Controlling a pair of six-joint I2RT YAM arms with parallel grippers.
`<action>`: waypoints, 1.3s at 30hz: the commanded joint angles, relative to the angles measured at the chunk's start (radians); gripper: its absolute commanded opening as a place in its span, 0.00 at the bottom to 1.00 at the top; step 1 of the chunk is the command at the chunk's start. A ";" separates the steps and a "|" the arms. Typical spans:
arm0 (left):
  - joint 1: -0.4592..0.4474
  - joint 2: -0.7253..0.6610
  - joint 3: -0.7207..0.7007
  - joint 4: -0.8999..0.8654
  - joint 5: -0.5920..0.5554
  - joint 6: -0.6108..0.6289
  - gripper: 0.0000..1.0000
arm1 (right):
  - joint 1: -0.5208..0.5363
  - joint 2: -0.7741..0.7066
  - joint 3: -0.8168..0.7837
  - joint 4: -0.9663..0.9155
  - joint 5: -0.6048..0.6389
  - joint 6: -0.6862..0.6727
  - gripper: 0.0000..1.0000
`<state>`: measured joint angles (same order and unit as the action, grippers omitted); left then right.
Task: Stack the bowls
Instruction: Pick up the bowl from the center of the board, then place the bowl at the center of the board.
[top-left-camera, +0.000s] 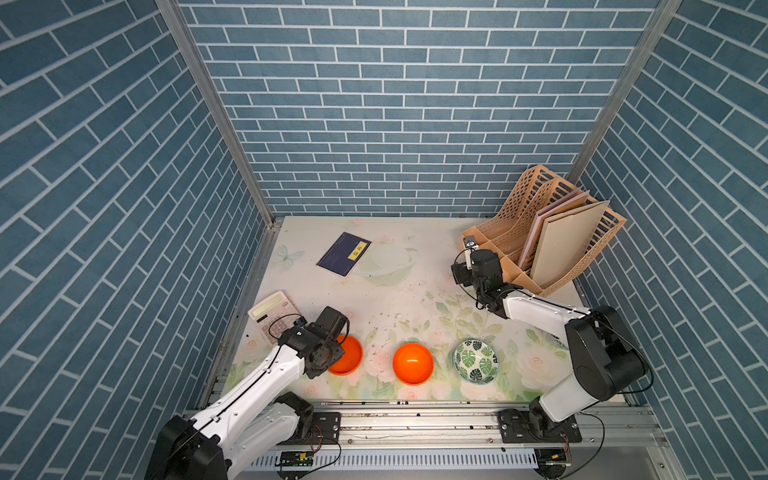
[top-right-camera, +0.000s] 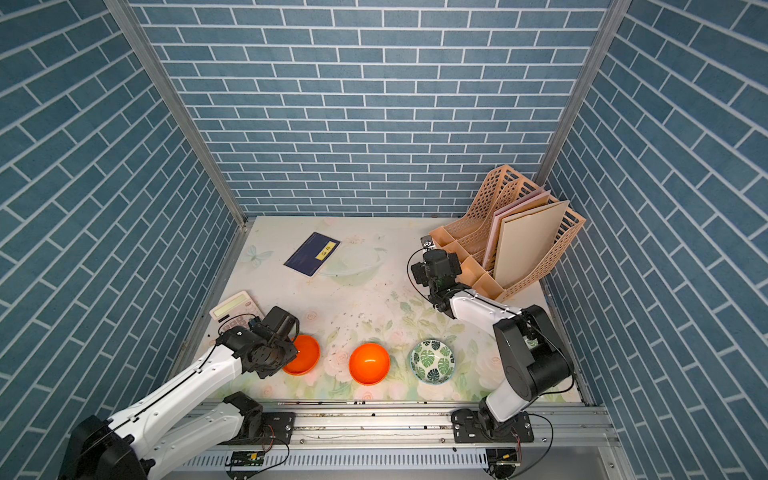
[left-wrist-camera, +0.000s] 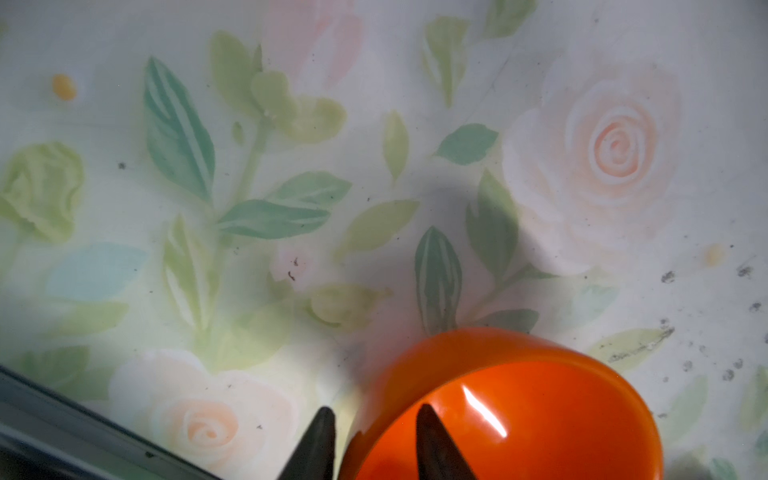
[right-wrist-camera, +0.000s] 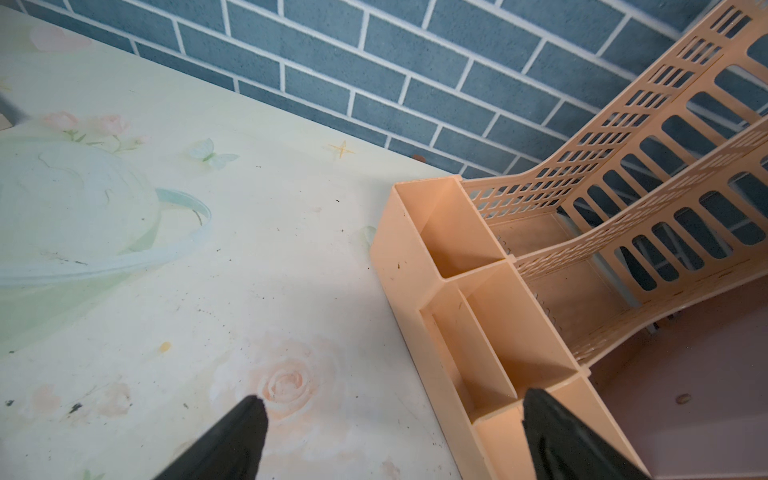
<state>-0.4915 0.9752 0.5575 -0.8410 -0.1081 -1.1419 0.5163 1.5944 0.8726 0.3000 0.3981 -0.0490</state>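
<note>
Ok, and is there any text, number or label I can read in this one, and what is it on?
Yellow label on the dark blue booklet: dark characters, too small and blurred to read.
Booklet cover: faint print lines, unreadable.
Calculator: key markings too small; nothing readable on the display.
Orange bowls, leaf-print bowl, file rack: no text visible.
</note>
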 joint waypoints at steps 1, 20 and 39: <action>-0.004 0.016 -0.017 0.026 0.002 0.006 0.29 | 0.005 0.013 0.017 0.018 0.023 0.019 1.00; -0.004 0.254 0.244 0.204 -0.068 0.118 0.00 | 0.005 -0.004 -0.013 0.003 0.025 0.020 1.00; 0.007 0.599 0.406 0.354 -0.002 0.197 0.00 | 0.019 -0.064 -0.048 -0.025 -0.063 0.065 1.00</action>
<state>-0.4900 1.5547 0.9386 -0.4934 -0.1146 -0.9638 0.5259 1.5532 0.8341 0.2897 0.3607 -0.0227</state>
